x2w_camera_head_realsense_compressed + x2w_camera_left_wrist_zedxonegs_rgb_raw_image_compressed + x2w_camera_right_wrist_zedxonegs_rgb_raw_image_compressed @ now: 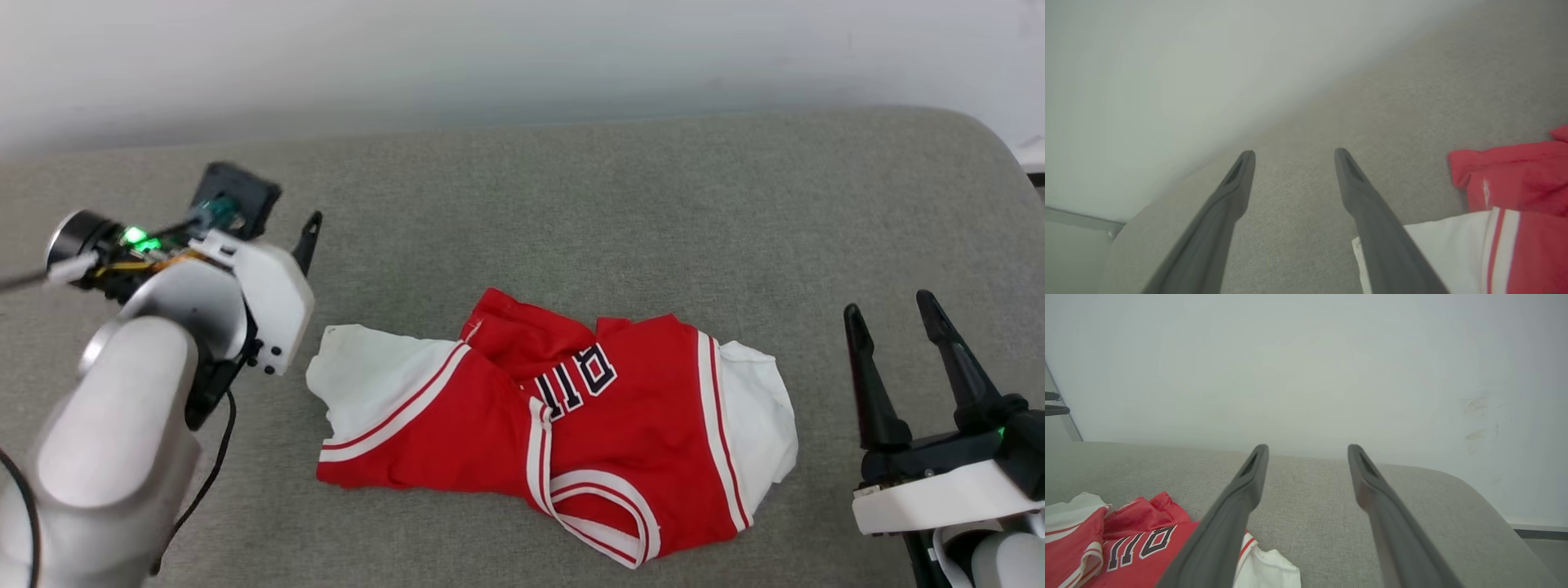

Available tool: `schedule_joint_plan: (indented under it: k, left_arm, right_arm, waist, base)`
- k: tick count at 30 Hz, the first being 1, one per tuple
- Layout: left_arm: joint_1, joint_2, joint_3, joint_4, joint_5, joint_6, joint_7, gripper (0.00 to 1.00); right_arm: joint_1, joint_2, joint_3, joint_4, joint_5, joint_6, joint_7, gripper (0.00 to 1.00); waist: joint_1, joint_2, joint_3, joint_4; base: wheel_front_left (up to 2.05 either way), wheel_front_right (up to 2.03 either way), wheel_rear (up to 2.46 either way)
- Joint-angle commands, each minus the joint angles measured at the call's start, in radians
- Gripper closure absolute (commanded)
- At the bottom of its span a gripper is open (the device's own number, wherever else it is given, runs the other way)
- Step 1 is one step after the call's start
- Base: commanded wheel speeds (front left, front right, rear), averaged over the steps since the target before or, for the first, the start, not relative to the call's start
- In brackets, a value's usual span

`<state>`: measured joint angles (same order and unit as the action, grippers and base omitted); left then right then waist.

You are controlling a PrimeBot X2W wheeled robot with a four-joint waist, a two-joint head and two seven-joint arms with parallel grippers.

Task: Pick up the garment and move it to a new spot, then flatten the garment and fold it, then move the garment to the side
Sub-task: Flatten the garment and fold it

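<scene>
In the head view, the garment [637,425] lies crumpled on a grey fabric surface [571,180], near the front and about midway between the two arms. Its long axis runs left to right across the view, with one white sleeve at each end. The striped neck opening faces the near edge, and the black lettering is partly tucked into a fold near the middle. The left gripper [306,237] is beyond and to the left of the left sleeve, clear of the cloth, with only one fingertip showing past the wrist. The right gripper [889,304] stands to the right of the other sleeve, apart from it, fingers spread and holding nothing. In the left wrist view, the left gripper [1294,153] has its jaws wide apart with only bare grey fabric between them. The garment [1515,196] sits at the lower right, its white sleeve edge passing behind one finger. In the right wrist view, the right gripper [1308,447] is likewise released. The garment [1126,547] is at the lower left, its lettering upside down.
</scene>
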<state>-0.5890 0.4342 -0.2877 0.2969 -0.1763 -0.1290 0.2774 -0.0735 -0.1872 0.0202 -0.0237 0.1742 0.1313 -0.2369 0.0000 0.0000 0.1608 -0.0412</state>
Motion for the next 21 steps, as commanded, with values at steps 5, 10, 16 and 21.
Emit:
schedule_joint_plan:
  k: [5, 10, 16, 21]
  left_arm:
    - [-0.15, 0.158, -0.242, -0.044, -0.241, 0.001, 0.264, 0.0]
    - [-0.268, 0.273, -0.414, -0.093, -0.473, 0.0, 0.508, 0.0]
    - [-0.368, 0.339, -0.543, -0.084, -0.649, 0.0, 0.725, 0.0]
    - [-0.416, 0.353, -0.618, -0.042, -0.697, 0.0, 0.802, 0.0]
  right_arm:
    - [0.016, 0.027, 0.004, -0.013, -0.015, -0.001, -0.009, 0.0]
    - [-0.004, 0.035, 0.006, -0.011, -0.014, -0.001, -0.017, 0.0]
    - [-0.039, 0.031, 0.019, 0.0, -0.013, -0.001, -0.022, 0.0]
    - [-0.074, 0.028, 0.037, 0.009, -0.009, -0.001, -0.026, 0.0]
  waist:
    - [0.0, 0.0, 0.052, -0.041]
    - [0.0, 0.0, 0.097, -0.065]
    - [0.0, 0.0, 0.159, -0.088]
    - [0.0, 0.0, 0.214, -0.109]
  base:
    - [0.0, 0.0, 0.0]
    - [0.0, 0.0, 0.0]
    - [0.0, 0.0, 0.0]
    - [0.0, 0.0, 0.0]
